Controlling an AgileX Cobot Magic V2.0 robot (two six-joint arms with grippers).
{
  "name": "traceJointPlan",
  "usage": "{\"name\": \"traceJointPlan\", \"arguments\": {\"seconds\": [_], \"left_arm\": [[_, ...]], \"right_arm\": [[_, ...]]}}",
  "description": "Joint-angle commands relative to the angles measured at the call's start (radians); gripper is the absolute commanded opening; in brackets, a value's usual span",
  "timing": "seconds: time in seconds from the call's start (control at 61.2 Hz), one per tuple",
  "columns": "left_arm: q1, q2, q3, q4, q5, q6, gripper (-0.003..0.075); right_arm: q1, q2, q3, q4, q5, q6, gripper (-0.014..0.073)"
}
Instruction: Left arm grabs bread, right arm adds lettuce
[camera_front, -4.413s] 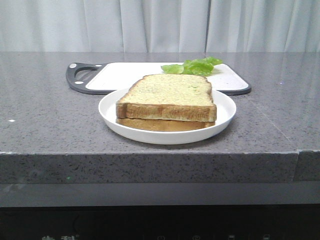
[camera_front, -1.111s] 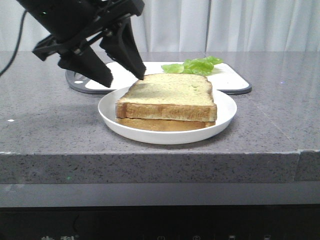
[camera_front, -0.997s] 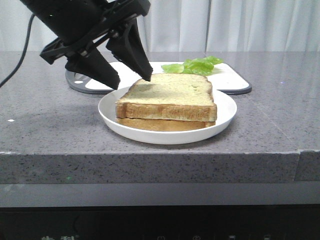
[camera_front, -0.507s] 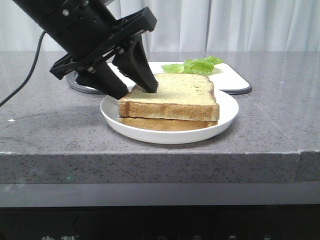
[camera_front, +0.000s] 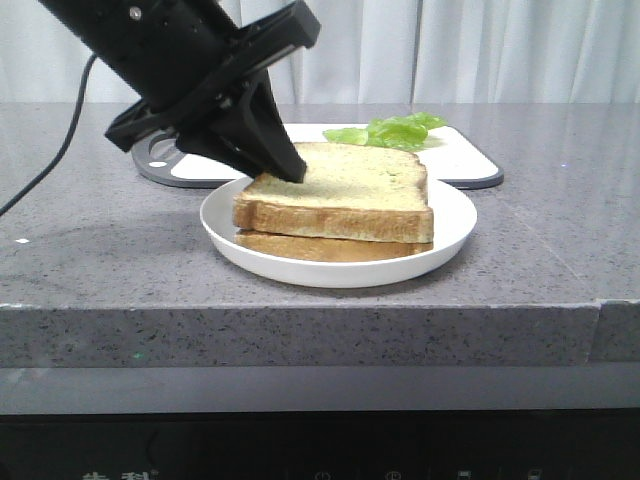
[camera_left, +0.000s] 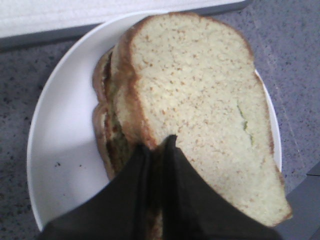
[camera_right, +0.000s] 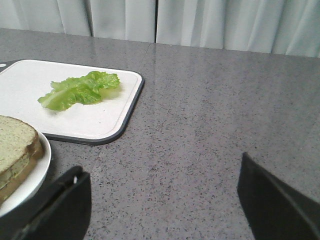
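Pinching the near-left edge of the bread (camera_front: 338, 190), the left gripper (camera_front: 285, 170) has its two pointed fingers drawn almost together in the left wrist view, one finger on the slice's top face and the other against the crust at its side, so the jaws appear closed on the upper slice rather than on both. That slice lies on top of a thinner slice (camera_front: 320, 245) in the white plate (camera_front: 450, 215), near the middle of the grey counter (camera_front: 100, 260). Seen from the front, the bread runs from the gripper toward 3 o'clock, its long axis left to right, and the left arm (camera_front: 170, 50) comes down to it from 10 o'clock. Judging by this, lifting would have to raise the gripped edge and swing the slice clear so the lower slice is exposed.

From the plate, the lettuce (camera_front: 390, 132) lies at about 1 o'clock, resting on the white cutting board (camera_front: 460, 160) behind the plate and apart from it. In the right wrist view the lettuce (camera_right: 80, 90) sits well ahead of the right gripper (camera_right: 165, 200), toward 11 o'clock, with its long axis slanting across the board. Both right fingers are spread wide and hold nothing, hovering over bare counter. The right arm is the nearer one for the lettuce, though it is not seen in the front view.
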Motion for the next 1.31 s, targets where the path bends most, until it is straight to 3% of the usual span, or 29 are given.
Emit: {"name": "traceJointPlan", "arguments": {"seconds": [0.0,0.262,0.572,0.719,0.932,1.128,1.291], "left_arm": [[0.001,-0.095,-0.037,-0.023,-0.049,0.006,-0.0019],[0.062,-0.229,-0.02,0.031,-0.075,0.006,-0.002],[0.119,-0.459,0.198,0.241,-0.289,-0.008,-0.002],[0.119,-0.561,0.291,0.536,-0.337,-0.215,-0.002],[0.119,-0.742,0.436,1.075,-0.341,-0.682,-0.002],[0.119,-0.947,0.587,1.297,-0.352,-0.892,-0.002],[0.119,-1.103,0.656,1.325,-0.368,-0.943,-0.002]], "right_arm": [[-0.006,0.011,-0.034,0.0,-0.077,-0.006,0.0613],[-0.006,0.011,-0.034,0.0,-0.072,-0.006,0.0613],[-0.006,0.011,-0.034,0.0,-0.066,-0.006,0.0613],[-0.006,0.011,-0.034,0.0,-0.066,-0.006,0.0613],[-0.006,0.011,-0.034,0.0,-0.066,-0.006,0.0613],[-0.006,0.011,-0.034,0.0,-0.066,-0.006,0.0613],[-0.006,0.011,-0.034,0.0,-0.066,-0.006,0.0613]]}}
